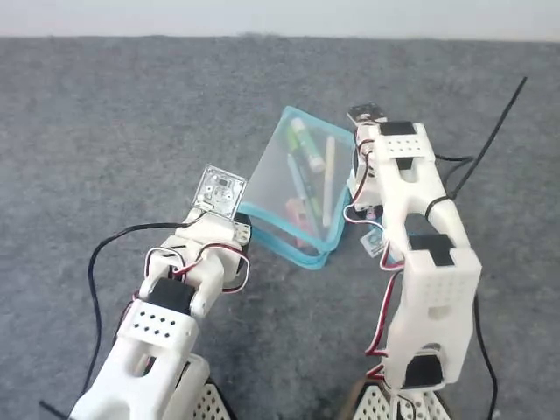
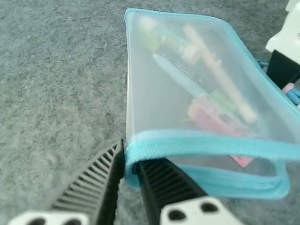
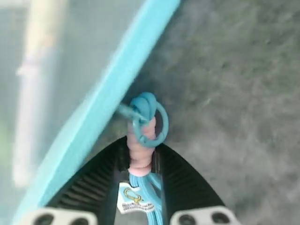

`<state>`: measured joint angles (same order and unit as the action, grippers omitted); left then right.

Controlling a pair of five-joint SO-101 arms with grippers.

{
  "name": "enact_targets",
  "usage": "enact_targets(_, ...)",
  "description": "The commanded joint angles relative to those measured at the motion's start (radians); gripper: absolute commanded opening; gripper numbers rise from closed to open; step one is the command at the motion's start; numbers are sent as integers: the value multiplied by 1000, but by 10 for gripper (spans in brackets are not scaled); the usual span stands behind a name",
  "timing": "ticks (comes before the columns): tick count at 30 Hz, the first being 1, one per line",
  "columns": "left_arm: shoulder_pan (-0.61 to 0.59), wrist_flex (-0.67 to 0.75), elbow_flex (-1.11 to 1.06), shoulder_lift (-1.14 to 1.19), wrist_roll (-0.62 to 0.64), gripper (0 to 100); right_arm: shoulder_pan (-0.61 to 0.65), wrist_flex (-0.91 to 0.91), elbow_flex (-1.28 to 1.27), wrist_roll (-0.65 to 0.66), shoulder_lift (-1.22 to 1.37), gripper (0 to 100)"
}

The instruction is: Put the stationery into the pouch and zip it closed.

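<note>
Item: pouch [image 1: 269, 179], soft, light, floppy; stationery [image 1: 308, 157] inside; lies on tabletop [image 1: 105, 114] between arms. Left tool [image 2: 129, 157] clenched on zip-edge corner; right tool [image 3: 139, 149] grasps zip pull [image 3: 149, 117], likely the best holds.

The high view looks down from a fixed spot above the arms' near side. It faces the far edge of the grey table cover [image 1: 105, 114] and takes in both arms with the pouch [image 1: 302, 188] between them. The left wrist view sits just behind the left gripper [image 2: 129, 157], close over the pouch's near-left corner, and faces right and far along the pouch towards the right arm [image 2: 288, 28]. The right wrist view looks from nearer still, past the right gripper [image 3: 140, 146] onto the zip pull [image 3: 146, 117] and the pouch's blue edge. All three views share the pouch and the grey cover; the high and left wrist views also share the right arm.
</note>
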<state>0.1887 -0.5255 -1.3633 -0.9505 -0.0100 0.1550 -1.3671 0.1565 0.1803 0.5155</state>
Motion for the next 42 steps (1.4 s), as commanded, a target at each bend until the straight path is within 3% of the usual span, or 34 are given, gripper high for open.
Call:
enact_targets(1,6,37,16,-34,8,12,76,-35,-55,11,-171,6)
enact_targets(5,8,57,15,-32,-34,11,159,-33,-186,52,-305,6)
enact_targets(11,69,54,13,-32,-34,11,177,-33,-336,55,-547,6)
enact_targets(19,94,51,16,-20,-5,10,298,-33,-608,180,-895,6)
enact_targets(28,95,71,177,324,35,10,481,-59,-822,244,-1242,6)
enact_targets(35,81,106,197,381,81,9,489,-125,-891,241,-1391,6)
enact_targets(42,-58,104,226,381,170,9,446,-125,-910,242,-1428,6)
